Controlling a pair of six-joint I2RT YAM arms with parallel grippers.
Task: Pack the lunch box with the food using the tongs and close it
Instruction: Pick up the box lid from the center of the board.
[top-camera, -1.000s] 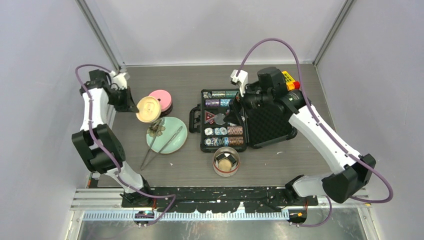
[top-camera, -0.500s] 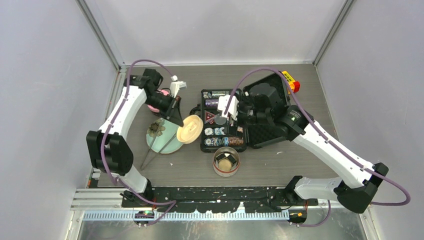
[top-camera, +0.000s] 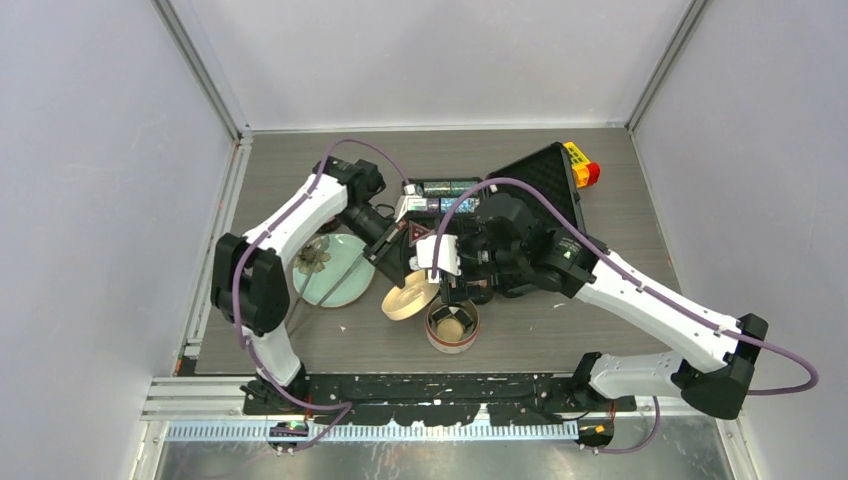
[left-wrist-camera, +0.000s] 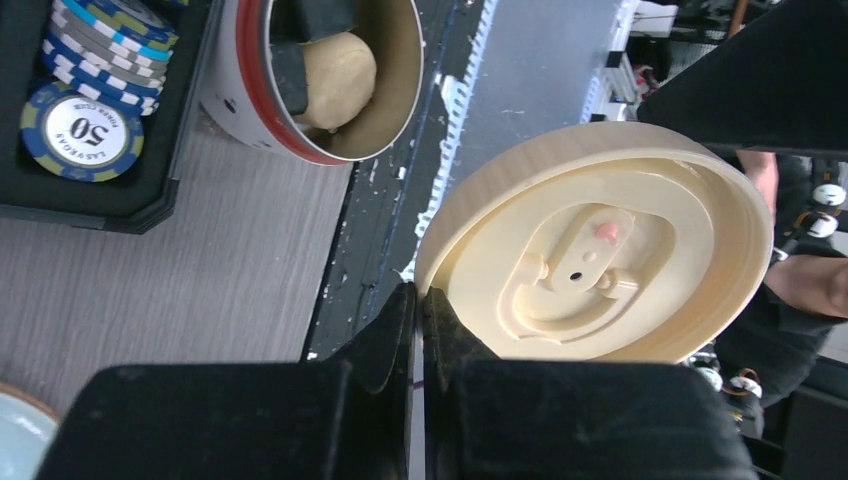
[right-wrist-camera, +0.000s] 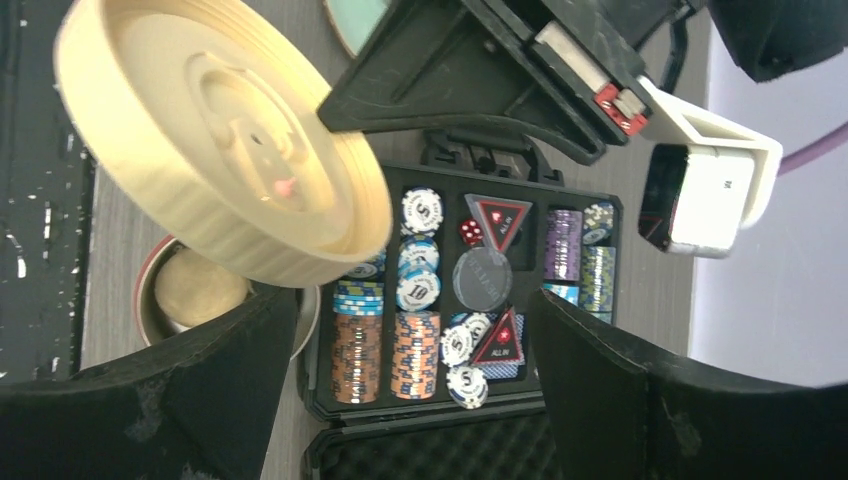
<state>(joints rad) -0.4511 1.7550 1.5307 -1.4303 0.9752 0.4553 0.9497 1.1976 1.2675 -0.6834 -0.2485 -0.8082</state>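
Note:
The lunch box (top-camera: 452, 328) is a round tub standing open near the front edge, with tan food (left-wrist-camera: 335, 65) and dark pieces inside. My left gripper (left-wrist-camera: 420, 300) is shut on the rim of the cream lid (top-camera: 410, 298), holding it tilted just left of the tub. In the right wrist view the lid (right-wrist-camera: 220, 130) hangs above the tub (right-wrist-camera: 195, 290). My right gripper (right-wrist-camera: 410, 380) stands open with nothing between its fingers, hovering over the tub's far side and the chip case. The tongs (top-camera: 322, 289) lie across the mint-green plate (top-camera: 350, 290).
The open black case of poker chips (top-camera: 450, 190) sits behind the tub, its foam-lined lid (top-camera: 540, 185) raised to the right. A brownish flower pattern decorates the plate. My left arm crosses over the plate and the case's left end.
My left arm has swung the cream lid from the far left, over the plate, to beside the tub. My right arm has moved toward the tub, its jaws slightly narrower.

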